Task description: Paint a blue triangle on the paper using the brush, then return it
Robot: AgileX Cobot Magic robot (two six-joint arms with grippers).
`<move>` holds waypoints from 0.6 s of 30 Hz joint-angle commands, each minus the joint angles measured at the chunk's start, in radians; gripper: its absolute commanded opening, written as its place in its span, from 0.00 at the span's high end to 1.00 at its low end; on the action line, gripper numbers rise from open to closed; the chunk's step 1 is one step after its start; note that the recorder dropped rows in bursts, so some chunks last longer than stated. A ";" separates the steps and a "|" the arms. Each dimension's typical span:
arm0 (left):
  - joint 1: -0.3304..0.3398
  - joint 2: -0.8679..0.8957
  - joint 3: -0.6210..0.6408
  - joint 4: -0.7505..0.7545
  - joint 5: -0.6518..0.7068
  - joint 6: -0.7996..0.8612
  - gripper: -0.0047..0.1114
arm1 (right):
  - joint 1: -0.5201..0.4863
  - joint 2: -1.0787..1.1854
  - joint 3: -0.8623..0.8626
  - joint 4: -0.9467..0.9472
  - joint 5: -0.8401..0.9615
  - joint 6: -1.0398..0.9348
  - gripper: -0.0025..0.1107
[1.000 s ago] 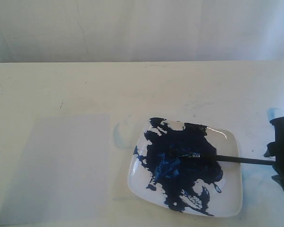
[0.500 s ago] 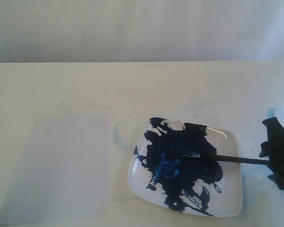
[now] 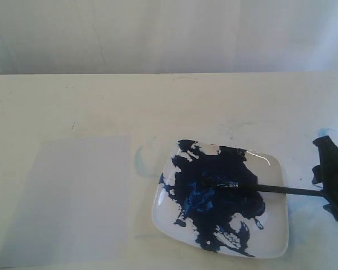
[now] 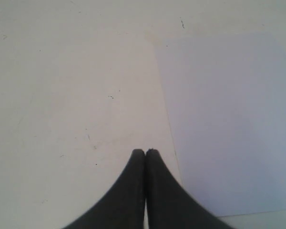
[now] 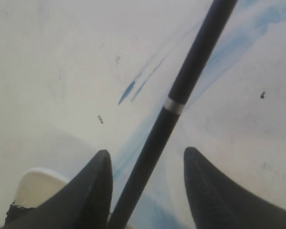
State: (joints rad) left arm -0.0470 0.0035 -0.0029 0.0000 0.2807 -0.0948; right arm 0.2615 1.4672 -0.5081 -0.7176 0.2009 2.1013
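The black-handled brush (image 3: 270, 188) lies across the white plate (image 3: 275, 166), bristles in the big dark-blue paint mass (image 3: 214, 191), handle pointing right. My right gripper (image 3: 332, 194) stands open at the handle's end; in the right wrist view the brush handle (image 5: 181, 95) runs between the two spread fingers, gripper (image 5: 145, 152) not closed on it. The pale paper (image 3: 73, 197) lies bare at the left, with no blue triangle on it. My left gripper (image 4: 145, 151) is shut and empty, hovering at the paper (image 4: 229, 124) edge; it is out of the exterior view.
Faint light-blue smears (image 3: 141, 160) (image 5: 238, 43) mark the table left of the plate and under the right gripper. A white wall stands behind the table's far edge (image 3: 169, 73).
My right gripper has shifted slightly along the right edge of the view around the brush handle's end. The brush, plate and paper have not moved.
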 commanded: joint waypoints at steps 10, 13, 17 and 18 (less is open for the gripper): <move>-0.007 -0.004 0.003 0.000 0.000 -0.003 0.96 | -0.004 0.002 -0.003 -0.020 0.044 0.003 0.59; -0.007 -0.004 0.003 0.000 0.000 -0.003 0.96 | -0.004 0.002 -0.003 -0.020 0.041 0.003 0.59; -0.007 -0.004 0.003 0.000 0.000 -0.003 0.96 | -0.004 0.010 -0.003 -0.020 0.038 0.003 0.59; -0.007 -0.004 0.003 0.000 0.000 -0.003 0.96 | -0.004 0.015 -0.003 -0.020 0.038 0.003 0.59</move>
State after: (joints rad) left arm -0.0470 0.0035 -0.0029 0.0000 0.2807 -0.0948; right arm 0.2615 1.4689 -0.5081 -0.7216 0.2300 2.1013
